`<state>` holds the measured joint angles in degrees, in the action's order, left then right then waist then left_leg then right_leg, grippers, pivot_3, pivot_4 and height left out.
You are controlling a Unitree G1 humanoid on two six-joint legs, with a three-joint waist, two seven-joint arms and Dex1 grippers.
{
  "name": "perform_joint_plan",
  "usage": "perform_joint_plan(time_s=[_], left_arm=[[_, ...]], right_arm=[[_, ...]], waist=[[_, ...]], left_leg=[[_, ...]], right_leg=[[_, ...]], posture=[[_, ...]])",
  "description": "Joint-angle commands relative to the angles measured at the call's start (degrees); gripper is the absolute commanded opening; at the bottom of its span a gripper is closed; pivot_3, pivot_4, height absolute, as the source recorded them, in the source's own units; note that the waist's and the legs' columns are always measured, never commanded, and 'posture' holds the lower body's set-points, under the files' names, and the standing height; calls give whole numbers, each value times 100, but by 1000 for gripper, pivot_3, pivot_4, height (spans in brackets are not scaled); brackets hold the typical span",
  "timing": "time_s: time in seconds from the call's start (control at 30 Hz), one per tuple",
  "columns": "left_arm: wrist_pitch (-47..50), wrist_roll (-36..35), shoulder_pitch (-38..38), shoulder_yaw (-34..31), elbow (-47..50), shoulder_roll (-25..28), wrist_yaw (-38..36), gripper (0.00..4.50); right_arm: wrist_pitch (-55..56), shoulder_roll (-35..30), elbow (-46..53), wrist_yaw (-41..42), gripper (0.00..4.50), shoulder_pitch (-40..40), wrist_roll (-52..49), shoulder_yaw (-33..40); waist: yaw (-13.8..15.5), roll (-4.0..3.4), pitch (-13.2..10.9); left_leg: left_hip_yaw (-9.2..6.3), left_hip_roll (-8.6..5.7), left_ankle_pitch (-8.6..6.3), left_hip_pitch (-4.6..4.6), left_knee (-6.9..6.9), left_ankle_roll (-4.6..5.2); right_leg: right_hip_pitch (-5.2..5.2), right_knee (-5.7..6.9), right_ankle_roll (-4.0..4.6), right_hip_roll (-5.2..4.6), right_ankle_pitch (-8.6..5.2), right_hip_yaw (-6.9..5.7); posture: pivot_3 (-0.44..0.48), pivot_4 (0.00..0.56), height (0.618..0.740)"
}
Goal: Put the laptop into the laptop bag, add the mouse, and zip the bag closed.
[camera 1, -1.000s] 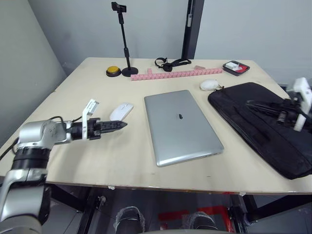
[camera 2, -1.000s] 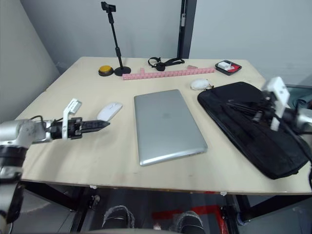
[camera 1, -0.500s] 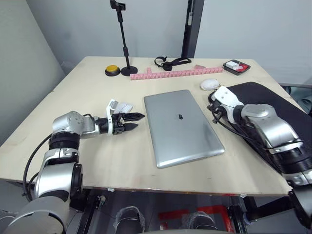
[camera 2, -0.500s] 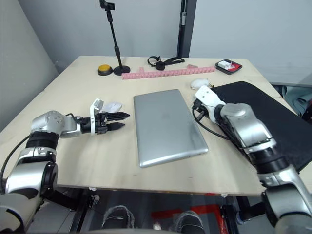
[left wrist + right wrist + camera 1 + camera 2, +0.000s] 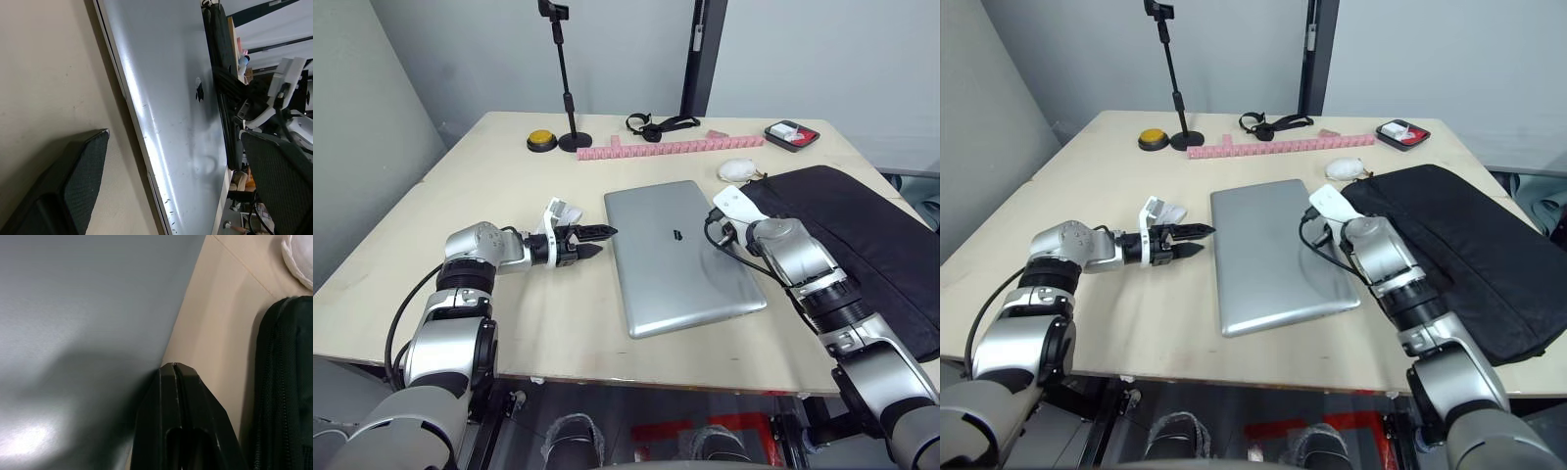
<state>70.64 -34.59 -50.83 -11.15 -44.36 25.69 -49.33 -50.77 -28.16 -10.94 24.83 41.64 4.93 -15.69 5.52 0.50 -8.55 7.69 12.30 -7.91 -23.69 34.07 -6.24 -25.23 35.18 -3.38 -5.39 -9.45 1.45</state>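
Laptop (image 5: 680,257) flat mid-desk, long axis running away from robot | left gripper (image 5: 591,242) fingers apart, empty, beside its left edge | right gripper (image 5: 177,369) fingers pressed together, empty, at right edge | bag (image 5: 862,245) to right.

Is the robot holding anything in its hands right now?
No, nothing. The left end effector is open beside the laptop. The right end effector is shut and empty at the laptop's other edge.
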Motion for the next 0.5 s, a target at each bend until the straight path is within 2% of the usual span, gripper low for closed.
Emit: perform_joint_plan(time_s=[0.03,0.17,0.37,0.5], left_arm=[[-11,88,-103,123,-47,-26,-132,4500],[-81,209,-185,197,-343,-218,-198,4500],[52,191,-327,15,-764,-361,-205,4500],[14,367,-251,212,-915,-424,-299,4500]], right_arm=[[1,53,37,44,25,46,-10,135],[-19,59,252,413,25,-105,-281,224],[-86,143,344,473,25,-72,-257,314],[-217,251,531,549,25,-103,-310,310]], waist=[[-1,0,0],[8,0,0],[-14,-1,1],[-16,-2,2]], left_leg=[[0,0,0,0,0,0],[-2,0,0,2,0,0],[-3,0,0,13,-1,-1],[-2,0,1,17,-7,-2]], right_leg=[[0,0,0,0,0,0],[5,0,0,0,0,-2],[13,1,0,0,0,-1],[14,-1,0,1,0,-1]], posture=[[0,150,739],[0,150,739],[0,150,739],[0,150,739]])
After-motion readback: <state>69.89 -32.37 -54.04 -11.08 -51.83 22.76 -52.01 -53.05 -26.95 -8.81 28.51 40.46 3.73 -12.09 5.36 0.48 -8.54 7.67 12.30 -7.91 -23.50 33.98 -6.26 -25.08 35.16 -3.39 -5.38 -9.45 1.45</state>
